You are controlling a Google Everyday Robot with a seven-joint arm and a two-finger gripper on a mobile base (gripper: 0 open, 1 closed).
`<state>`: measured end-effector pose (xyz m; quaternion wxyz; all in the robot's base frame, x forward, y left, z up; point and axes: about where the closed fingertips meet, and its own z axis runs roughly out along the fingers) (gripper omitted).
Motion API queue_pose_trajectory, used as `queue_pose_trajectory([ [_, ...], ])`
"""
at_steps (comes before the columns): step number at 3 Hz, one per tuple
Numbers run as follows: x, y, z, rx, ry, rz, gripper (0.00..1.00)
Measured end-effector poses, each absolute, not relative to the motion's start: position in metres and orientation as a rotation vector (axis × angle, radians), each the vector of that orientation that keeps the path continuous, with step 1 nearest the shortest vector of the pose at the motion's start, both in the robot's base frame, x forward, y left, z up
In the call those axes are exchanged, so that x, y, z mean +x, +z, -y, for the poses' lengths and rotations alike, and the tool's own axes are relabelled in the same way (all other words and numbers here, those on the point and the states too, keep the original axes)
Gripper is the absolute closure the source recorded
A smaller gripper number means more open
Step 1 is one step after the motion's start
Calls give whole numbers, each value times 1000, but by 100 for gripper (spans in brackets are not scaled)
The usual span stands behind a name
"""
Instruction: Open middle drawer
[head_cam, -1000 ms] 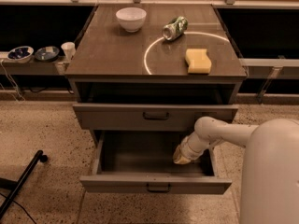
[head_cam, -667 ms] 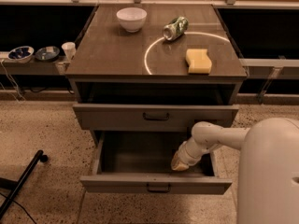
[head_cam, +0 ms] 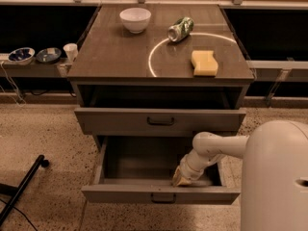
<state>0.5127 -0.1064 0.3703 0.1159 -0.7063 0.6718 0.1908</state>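
The middle drawer (head_cam: 161, 195) is pulled well out, still being pulled further open; my tool (head_cam: 182, 178) sits behind its front (open or shut, I cannot tell)

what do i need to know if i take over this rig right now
End effector: down inside the middle drawer, just behind its front panel, right of centre, not on the handle.
Middle drawer: pulled well out below the top drawer.
Done: the drawer looks mostly open.
Left: probably pull the drawer further out, then lift the end effector clear without catching the front panel.
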Motion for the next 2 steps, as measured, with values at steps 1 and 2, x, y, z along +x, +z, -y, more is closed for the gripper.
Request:
queue_pose_trajectory([
  [1, 490, 377, 100, -2069, 649, -1957, 100],
  [2, 471, 391, 95, -2069, 695, -1922, 100],
])
